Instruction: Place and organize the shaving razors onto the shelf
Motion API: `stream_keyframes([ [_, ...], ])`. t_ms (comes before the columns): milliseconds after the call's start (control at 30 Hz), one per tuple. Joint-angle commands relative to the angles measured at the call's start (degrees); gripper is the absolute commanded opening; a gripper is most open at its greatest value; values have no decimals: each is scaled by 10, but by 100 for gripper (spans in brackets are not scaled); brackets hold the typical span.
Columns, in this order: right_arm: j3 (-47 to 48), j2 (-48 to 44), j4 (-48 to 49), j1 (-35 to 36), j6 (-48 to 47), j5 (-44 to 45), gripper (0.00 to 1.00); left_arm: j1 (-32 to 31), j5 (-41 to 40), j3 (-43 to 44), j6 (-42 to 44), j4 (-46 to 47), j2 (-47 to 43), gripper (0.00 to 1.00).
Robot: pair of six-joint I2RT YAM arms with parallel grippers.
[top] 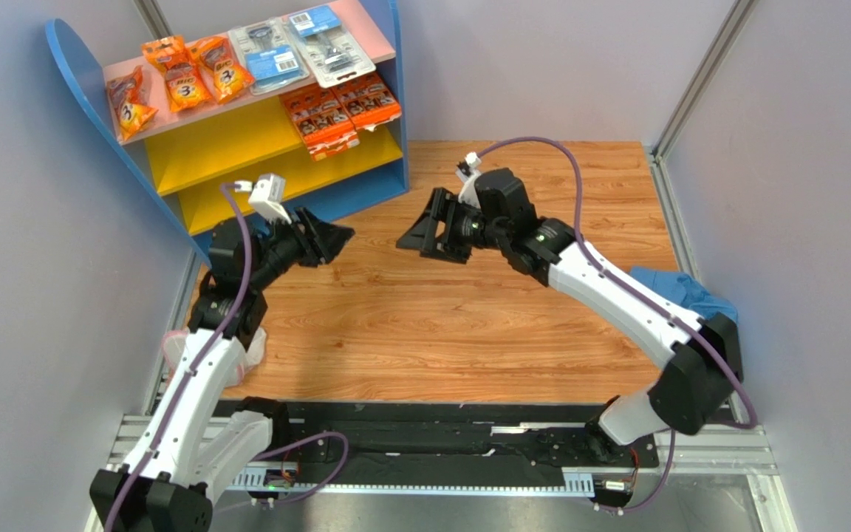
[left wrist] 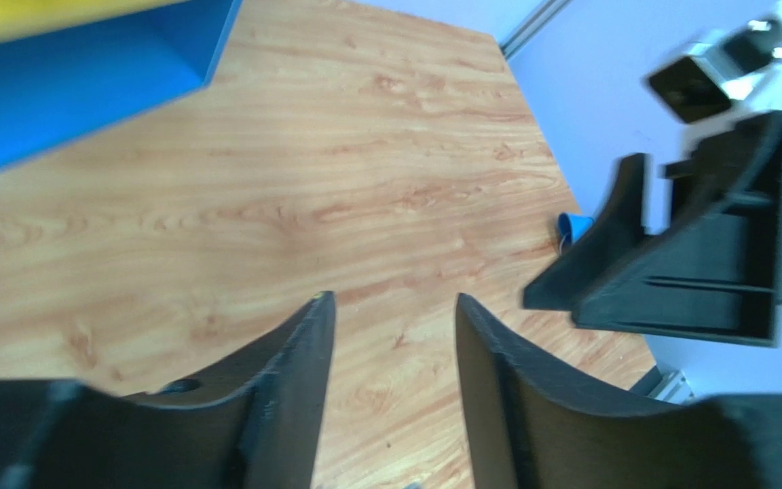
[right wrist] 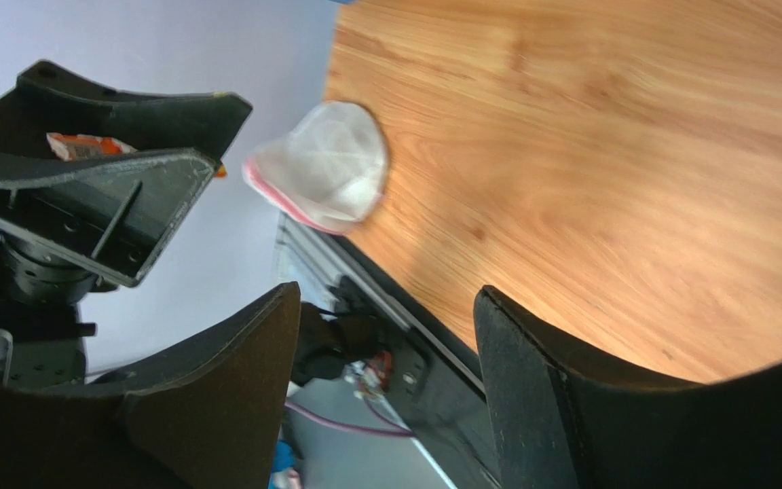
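Wood-grain tabletop enclosed by plain pale lilac walls; aluminium posts mark the far corners, a black rail the near edge.

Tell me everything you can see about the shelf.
The shelf stands upright at the far left corner of the table. It has blue side panels, a pink top board and two yellow boards below, smooth like painted board. On top lie orange bags and clear blister packs, with orange cards on the middle board. The bottom one looks bare.
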Motion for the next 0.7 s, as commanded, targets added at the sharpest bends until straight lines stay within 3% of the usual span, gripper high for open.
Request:
stream_keyframes([
  [0, -59, -104, -112, 25, -84, 163, 67, -5, -4, -66, -25, -18, -68, 62],
  [33, -86, -116, -122, 30, -86, 179, 69, -6, -5, -78, -28, -25, -78, 70],
  [267, -200, -214, -184, 43, -86, 281, 81, -8, 10, -147, -37, -52, -149, 87],
  [333, -218, -229, -190, 43, -82, 290, 82, -8, 19, -154, -33, -55, -159, 99],
  [667, -268, -277, -212, 44, -74, 323, 84, -8, 33, -191, -35, -44, -194, 99],
])
